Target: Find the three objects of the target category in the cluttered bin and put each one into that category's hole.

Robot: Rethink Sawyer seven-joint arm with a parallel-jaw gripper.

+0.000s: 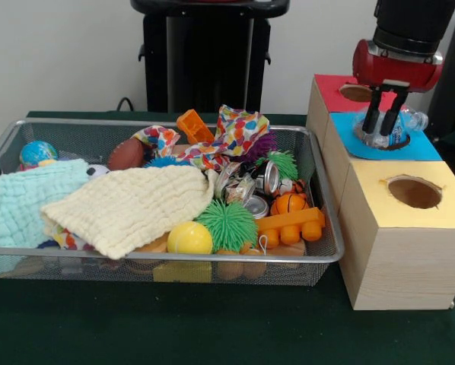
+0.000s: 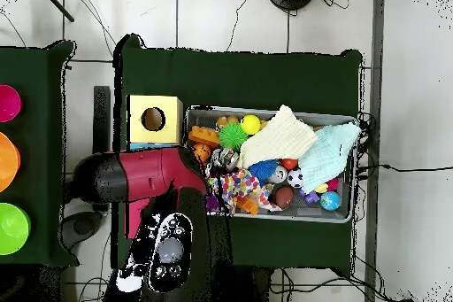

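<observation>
One claw (image 1: 386, 122) clamped on one plastic bottle (image 1: 397, 128) over blue hole; three boxes.

Even, soft room light from above; no harsh glare. Faint shadow sits under the wire bin (image 1: 328, 257) on the dark worktop (image 1: 212, 327). Below the fingers (image 1: 373, 115), the plastic bottle (image 1: 401, 128) shows small highlights. Focus acceptable.

A dark green worktop (image 1: 212, 327) carries a wire mesh bin (image 1: 174, 262) of toys, with a row of wooden boxes (image 1: 399, 243) just beside it.
</observation>
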